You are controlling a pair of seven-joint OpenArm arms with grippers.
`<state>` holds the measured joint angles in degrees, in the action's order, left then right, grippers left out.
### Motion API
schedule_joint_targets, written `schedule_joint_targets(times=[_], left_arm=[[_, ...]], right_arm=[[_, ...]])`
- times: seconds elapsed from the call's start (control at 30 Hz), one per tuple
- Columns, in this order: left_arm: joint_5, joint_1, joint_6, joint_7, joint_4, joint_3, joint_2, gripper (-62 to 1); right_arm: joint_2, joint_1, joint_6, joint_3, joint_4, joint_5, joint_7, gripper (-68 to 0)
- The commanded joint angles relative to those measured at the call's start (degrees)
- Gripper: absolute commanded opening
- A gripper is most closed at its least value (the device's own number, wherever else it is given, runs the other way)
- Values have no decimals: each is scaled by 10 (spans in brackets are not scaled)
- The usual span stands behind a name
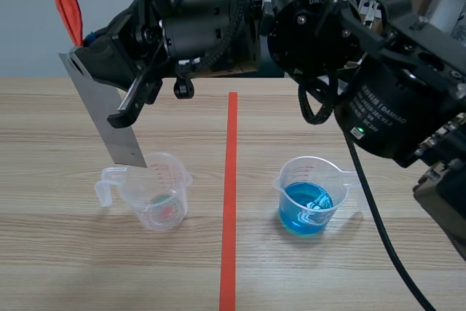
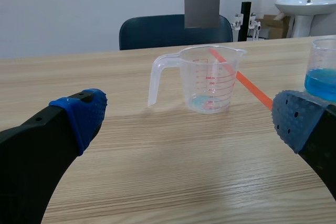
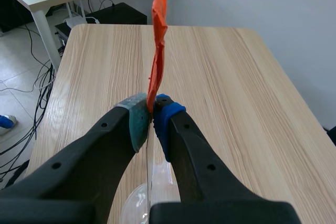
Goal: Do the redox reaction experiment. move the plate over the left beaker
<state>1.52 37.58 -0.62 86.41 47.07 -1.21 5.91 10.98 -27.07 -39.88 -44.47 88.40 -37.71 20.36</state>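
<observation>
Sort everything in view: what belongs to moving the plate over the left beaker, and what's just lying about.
For the job: plate, left beaker, right gripper shut on the plate.
Lying about: right beaker with blue liquid, chair, sink, open left gripper.

Lab with beaker (image 1: 154, 193) and washbasin (image 2: 307, 3)

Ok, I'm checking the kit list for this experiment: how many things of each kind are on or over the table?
Beakers: 2, the clear beaker and the beaker of blue liquid.
Metal plates: 1, the plate held in the right gripper.
Total: 3.
</observation>
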Motion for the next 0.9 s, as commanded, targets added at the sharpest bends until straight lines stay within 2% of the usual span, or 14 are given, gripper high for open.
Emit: schedule_joint_targets(times=[0.0, 0.3, 0.53, 0.87], left_arm=[[1, 3, 0, 26, 7, -3, 3, 14], [3, 3, 0, 26, 5, -3, 3, 14], [50, 4, 0, 26, 1, -3, 7, 14], [52, 5, 0, 26, -3, -3, 8, 14]], right_arm=[[-2, -14, 0, 6, 12, -16, -1, -670], [-2, -14, 0, 6, 12, -17, 1, -670], [-2, -14, 0, 6, 12, -17, 3, -670], [-2, -14, 0, 6, 12, -15, 3, -670]])
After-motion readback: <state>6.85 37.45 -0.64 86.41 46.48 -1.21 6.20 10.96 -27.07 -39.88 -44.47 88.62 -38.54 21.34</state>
